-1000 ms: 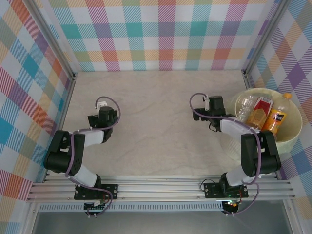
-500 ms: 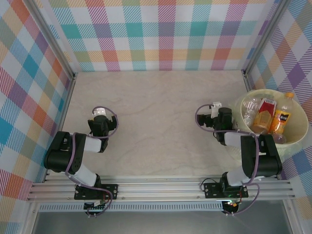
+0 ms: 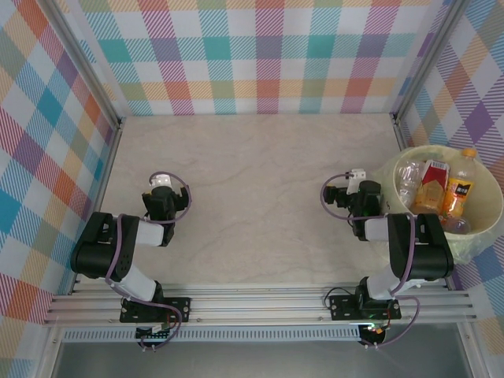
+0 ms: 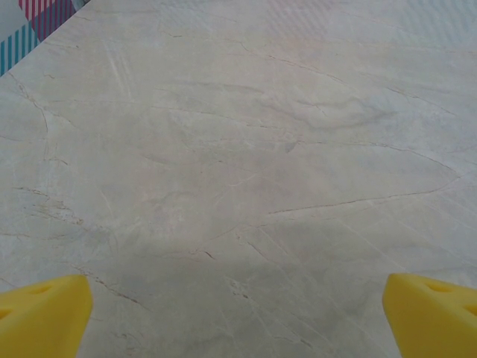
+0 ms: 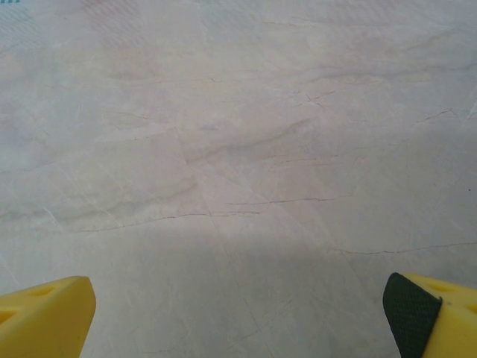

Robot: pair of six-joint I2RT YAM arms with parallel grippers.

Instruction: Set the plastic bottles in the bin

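Spread wide and holding nothing: the left gripper [image 3: 162, 183], low over the left part of the table [image 3: 252, 157] and pointing toward the far wall. From its wrist camera, two yellow fingertips [image 4: 45, 317] at the bottom corners, far apart. Between and beyond them, bare pale marbled tabletop, with a scrap of checked wall at the top left corner.

Spread just as wide and also empty: the right gripper [image 3: 358, 187], just left of the bin [image 3: 482, 240] and near its rim. Touching it or not, impossible to tell from above. From its wrist camera, yellow fingertips [image 5: 45, 313] again at the two bottom corners, with a dark pad [image 5: 408, 313] on the inner face of the right-hand one. Between them, only tabletop.

Further out, at the right edge of the table against the right wall: the bin, round, pale yellow, see-through, and much wider than anything in it. Inside it, the bottles [image 3: 431, 183], leaning together: a clear one on the left, one with a red label in the middle, and one with an orange label and orange cap on the right. Any others underneath, too hard to make out.

Around it all, checked walls [image 3: 260, 55] on three sides. At the near edge, metal rails [image 3: 260, 309] with both arm bases bolted on.
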